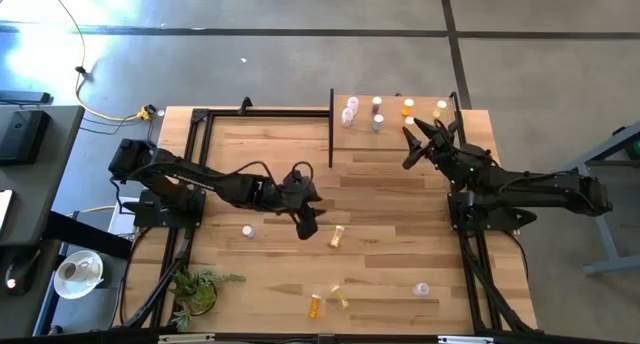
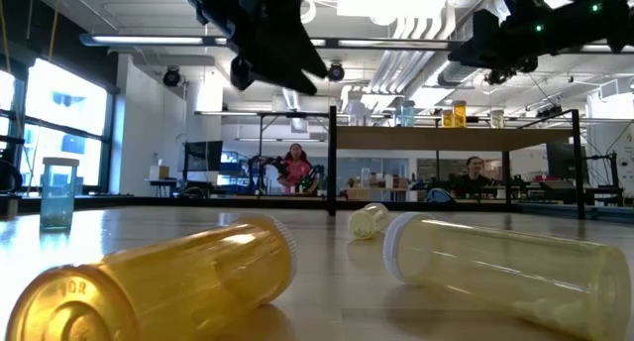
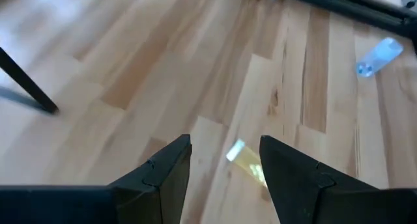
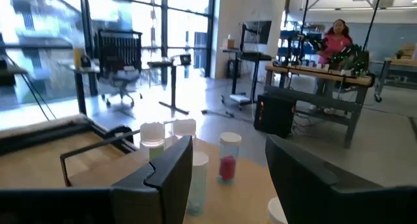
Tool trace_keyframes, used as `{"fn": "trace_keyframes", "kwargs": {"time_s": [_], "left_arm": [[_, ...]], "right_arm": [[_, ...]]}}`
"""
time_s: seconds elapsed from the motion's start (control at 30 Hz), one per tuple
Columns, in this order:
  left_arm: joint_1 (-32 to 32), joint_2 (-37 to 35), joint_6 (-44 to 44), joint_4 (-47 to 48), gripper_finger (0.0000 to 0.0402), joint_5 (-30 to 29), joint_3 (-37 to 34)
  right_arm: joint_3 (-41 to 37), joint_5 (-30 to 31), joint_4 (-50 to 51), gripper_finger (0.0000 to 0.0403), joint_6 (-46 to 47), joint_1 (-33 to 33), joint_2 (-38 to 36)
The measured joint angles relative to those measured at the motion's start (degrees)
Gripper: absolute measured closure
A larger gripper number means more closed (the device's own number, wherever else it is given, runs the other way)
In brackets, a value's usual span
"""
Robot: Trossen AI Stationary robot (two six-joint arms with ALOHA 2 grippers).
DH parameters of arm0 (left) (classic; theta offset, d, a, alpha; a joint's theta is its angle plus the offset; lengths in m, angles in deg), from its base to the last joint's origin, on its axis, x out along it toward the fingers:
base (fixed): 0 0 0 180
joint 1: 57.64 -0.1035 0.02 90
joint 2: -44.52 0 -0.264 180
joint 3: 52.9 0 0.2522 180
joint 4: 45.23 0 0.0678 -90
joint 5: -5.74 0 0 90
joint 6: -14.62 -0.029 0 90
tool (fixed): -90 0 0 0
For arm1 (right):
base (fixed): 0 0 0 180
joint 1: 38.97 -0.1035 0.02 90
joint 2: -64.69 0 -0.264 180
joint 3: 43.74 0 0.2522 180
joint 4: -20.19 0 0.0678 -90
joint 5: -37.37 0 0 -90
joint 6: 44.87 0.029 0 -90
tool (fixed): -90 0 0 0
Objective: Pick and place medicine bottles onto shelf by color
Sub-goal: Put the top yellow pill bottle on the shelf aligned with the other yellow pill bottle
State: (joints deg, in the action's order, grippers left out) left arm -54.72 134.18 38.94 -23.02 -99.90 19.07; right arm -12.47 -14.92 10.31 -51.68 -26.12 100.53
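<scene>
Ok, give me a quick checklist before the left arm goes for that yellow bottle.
1. Left gripper open, holding nothing: ok.
2. Yellow bottle lined up between its fingers: ok.
3. Bottle lying on its side on the tabletop, nothing touching it: ok.
4. Right gripper away, beside the shelf: ok.
5. Free spot by the yellow bottles on the shelf: cannot tell.

Grey concrete floor [image 1: 300,44] all around, tall bright windows [image 4: 45,28] (sun pouring in), ceiling strip lights [image 2: 139,41], workbenches [image 4: 313,74] beyond.
</scene>
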Motion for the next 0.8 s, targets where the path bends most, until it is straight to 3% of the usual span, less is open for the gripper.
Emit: {"fn": "trace_keyframes", "kwargs": {"time_s": [0.27,0.57,0.8], "left_arm": [[2.0,1.7,5.3,0.1,0.0229,1.4,0.7],[2.9,3.0,5.6,8.2,0.0229,-0.3,8.3],[3.9,8.9,9.5,8.1,0.0229,-0.3,10.5]], "right_arm": [[8.1,2.9,13.4,0.0217,1.9,-3.4,2.5],[9.2,2.9,14.2,0.0217,1.9,-5.9,2.8],[9.2,4.2,14.8,0.0217,1.8,-6.1,3.3]]}}
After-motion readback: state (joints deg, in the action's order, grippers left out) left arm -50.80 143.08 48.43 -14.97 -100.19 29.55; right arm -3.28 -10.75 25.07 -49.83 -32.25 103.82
